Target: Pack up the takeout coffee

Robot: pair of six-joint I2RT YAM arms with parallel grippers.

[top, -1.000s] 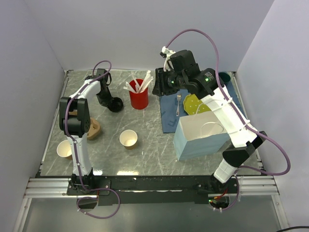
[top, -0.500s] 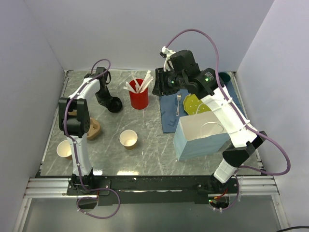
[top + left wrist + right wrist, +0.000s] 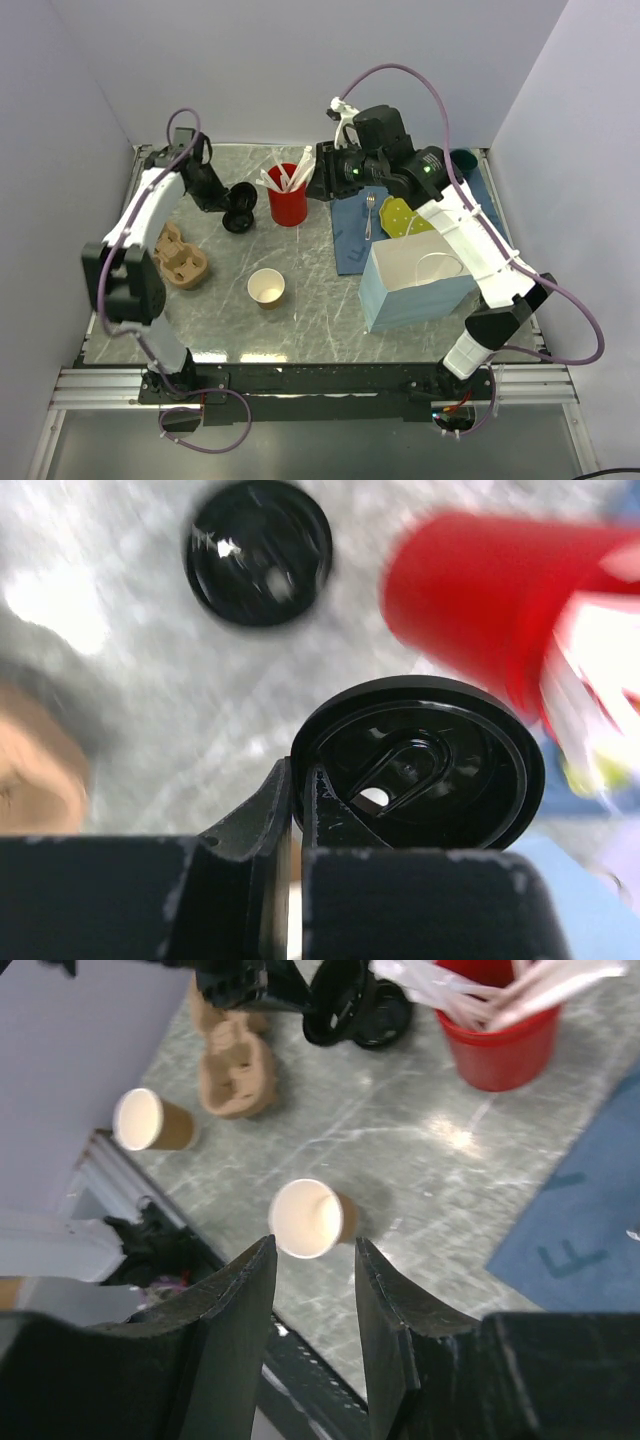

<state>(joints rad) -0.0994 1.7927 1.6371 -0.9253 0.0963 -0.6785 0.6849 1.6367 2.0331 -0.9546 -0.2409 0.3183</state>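
Your left gripper pinches the rim of a black lid, while your right gripper hangs half open, empty.

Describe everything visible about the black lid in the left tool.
The black lid is round, glossy plastic, with a raised rim and an oval recess holding a small hole. The left tool is shut on its rim, nothing else visibly touching it. It seems lifted off the grey table, beside the red cup, with a second black lid lying beyond.
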